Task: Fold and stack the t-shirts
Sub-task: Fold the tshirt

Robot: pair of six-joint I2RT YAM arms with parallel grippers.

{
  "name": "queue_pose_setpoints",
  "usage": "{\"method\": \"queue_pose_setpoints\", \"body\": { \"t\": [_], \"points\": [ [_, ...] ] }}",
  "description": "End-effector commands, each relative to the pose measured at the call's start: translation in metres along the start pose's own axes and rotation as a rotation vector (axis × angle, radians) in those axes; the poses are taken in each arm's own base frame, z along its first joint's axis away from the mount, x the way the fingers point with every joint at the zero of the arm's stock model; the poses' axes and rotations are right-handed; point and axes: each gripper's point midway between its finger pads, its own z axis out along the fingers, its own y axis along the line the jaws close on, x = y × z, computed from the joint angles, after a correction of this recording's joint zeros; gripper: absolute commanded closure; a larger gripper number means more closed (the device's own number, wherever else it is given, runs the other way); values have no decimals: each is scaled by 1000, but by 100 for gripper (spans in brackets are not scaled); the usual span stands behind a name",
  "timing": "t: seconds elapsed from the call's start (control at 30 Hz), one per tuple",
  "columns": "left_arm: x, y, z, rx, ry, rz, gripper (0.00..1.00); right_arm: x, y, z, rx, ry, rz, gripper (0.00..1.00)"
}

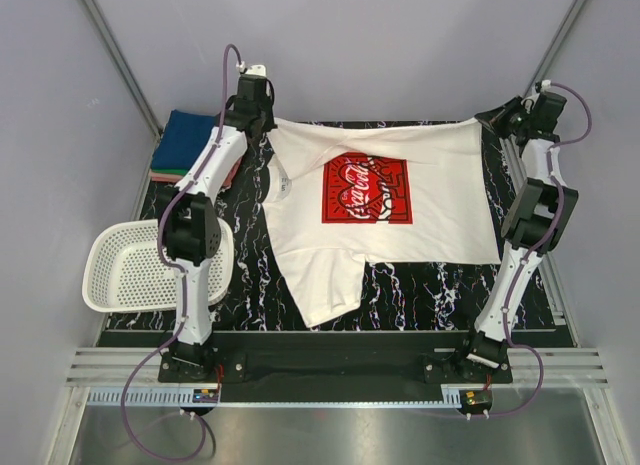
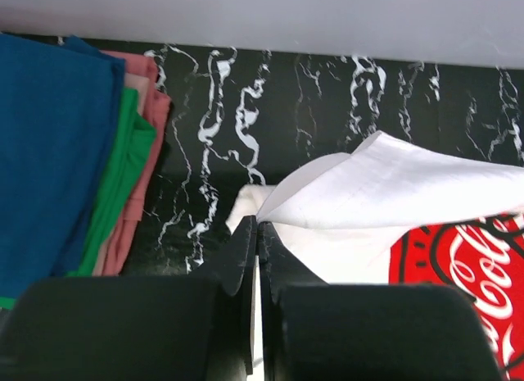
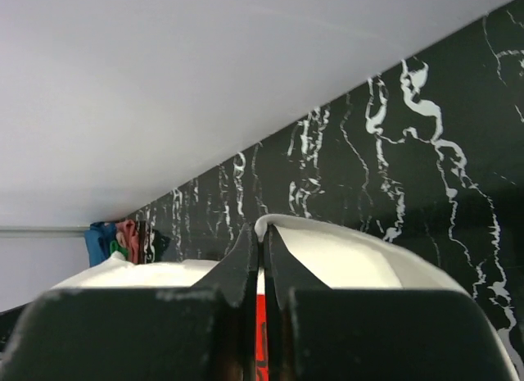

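Left gripper (image 2: 258,227) and right gripper (image 3: 260,231) pinch corners of the red-printed white cloth t-shirt (image 1: 420,155) at eleven and one o'clock; limp and light, it likely suits edge grips.

Reaching far forward with the left arm (image 1: 205,180) and right arm (image 1: 515,275), elbows bent slightly outward. Pinching the far corners of the white t-shirt (image 1: 300,255) with the left gripper (image 1: 266,121) and right gripper (image 1: 488,121), jaws pressed tight together on both.
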Motion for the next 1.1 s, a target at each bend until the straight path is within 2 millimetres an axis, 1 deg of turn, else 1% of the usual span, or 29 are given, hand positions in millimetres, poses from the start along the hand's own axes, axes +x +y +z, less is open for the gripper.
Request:
{"method": "queue_pose_setpoints", "body": {
  "t": [0.0,0.03,0.07,0.13,0.17,0.23,0.27,0.33,0.4,0.43,0.47,0.53,0.63,0.67,0.77,0.8,0.83,0.9,0.93,0.97,1.0,1.03,1.07],
  "points": [
    [-42,7,5,-58,-155,-26,100,-12,-6,4,-9,-46,-74,100],
    [-45,9,6,-60,-168,-43,100,-14,-6,6,-15,-58,-82,100],
    [-52,13,7,-61,-193,-61,100,-13,-10,8,-14,-60,-82,100],
    [-59,14,11,-45,-219,-78,100,-10,-15,11,-19,-60,-74,100],
    [-67,12,11,-35,-247,-83,100,-11,-15,13,-25,-70,-75,100],
    [-69,8,16,-18,-260,-67,100,-7,-21,16,-18,-63,-62,100],
    [-78,6,14,-7,-286,-66,100,-7,-22,17,-16,-61,-57,100],
    [-83,2,16,14,-298,-40,100,-1,-29,20,-7,-47,-48,100],
    [-89,-2,14,34,-322,-16,100,-5,-30,21,-8,-55,-71,100],
    [-93,-3,12,41,-335,3,100,0,-37,21,16,-39,-54,100],
    [-101,-4,9,50,-363,11,100,-2,-38,21,21,-44,-57,100],
    [-110,-8,5,69,-391,38,100,-6,-41,20,30,-59,-53,100],
    [-121,-16,1,112,-438,72,100,-9,-41,20,29,-68,-52,100],
    [-129,-20,-2,127,-468,81,100,-7,-43,20,32,-68,-47,100],
    [-135,-28,-3,162,-503,96,100,-7,-44,20,39,-70,-45,100],
    [-136,-30,-3,168,-512,99,100,-13,-41,21,23,-91,-64,100],
    [-137,-31,-3,170,-522,114,100,-13,-41,21,22,-94,-66,100],
    [-148,-34,-6,176,-572,123,100,-15,-40,21,18,-108,-72,100],
    [-147,-35,-2,179,-577,138,100,-17,-39,20,18,-118,-76,100],
    [-155,-37,-5,185,-610,139,100,-16,-42,20,21,-121,-69,100],
    [-158,-40,-5,198,-620,141,100,-19,-40,20,10,-137,-78,100],
    [-156,-40,0,195,-621,171,100,-21,-38,20,4,-145,-80,100],
    [-158,-42,0,201,-631,175,100,-19,-39,20,4,-147,-78,100]
  ]
}}
